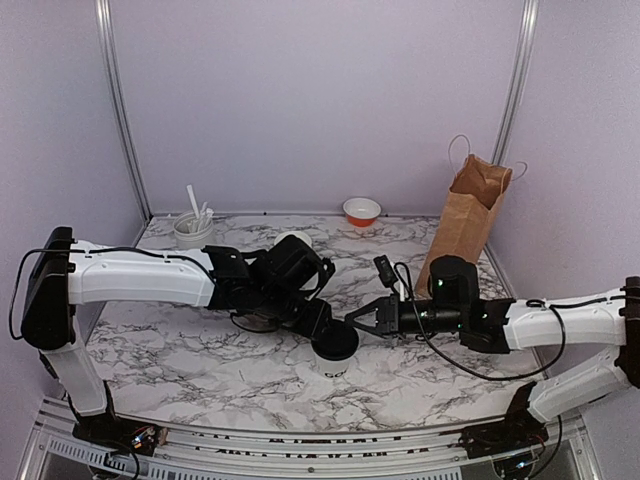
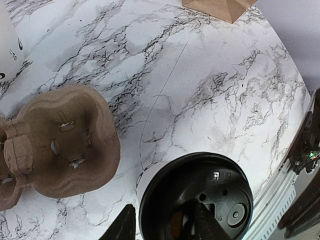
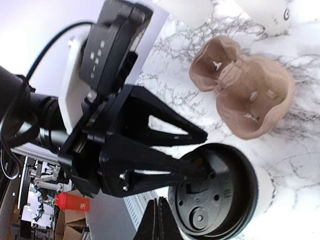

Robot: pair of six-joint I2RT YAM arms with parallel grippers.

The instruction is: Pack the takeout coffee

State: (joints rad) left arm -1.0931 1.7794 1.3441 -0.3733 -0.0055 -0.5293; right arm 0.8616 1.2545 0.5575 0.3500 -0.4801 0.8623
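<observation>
From above, the takeout coffee (image 1: 335,352) stands upright on the marble worktop (image 1: 200,350), in front of the gap between the two arms. The brown paper bag (image 1: 465,225) stands well apart from it, behind and to the right. The left end effector (image 1: 324,325) hangs just over the cup's rear left edge. The right end effector (image 1: 356,320) points at the cup from its right, close beside it. In the left wrist view the black lid of the coffee (image 2: 200,180) fills the lower frame. The left end effector (image 2: 165,216) has its jaws part-way apart across the lid's edge, one finger outside the cup wall and the other above the lid. No clamp shows. A moulded pulp cup carrier (image 2: 65,145) lies just beside the cup, and the bag's base (image 2: 220,7) is far beyond it. In the right wrist view the left end effector (image 3: 204,153) has one fingertip resting on or just over the coffee (image 3: 220,195) and the other just off its rim. The carrier (image 3: 245,95) lies near the cup on its far side. The right end effector (image 3: 157,220) is clenched on nothing, just short of the lid. The cup is probably light, with thin paper walls that would buckle under a hard squeeze. The smooth lid looks slippery and could pop off. The safer hold is gently around the paper body below the lid, with the cup kept upright.
</observation>
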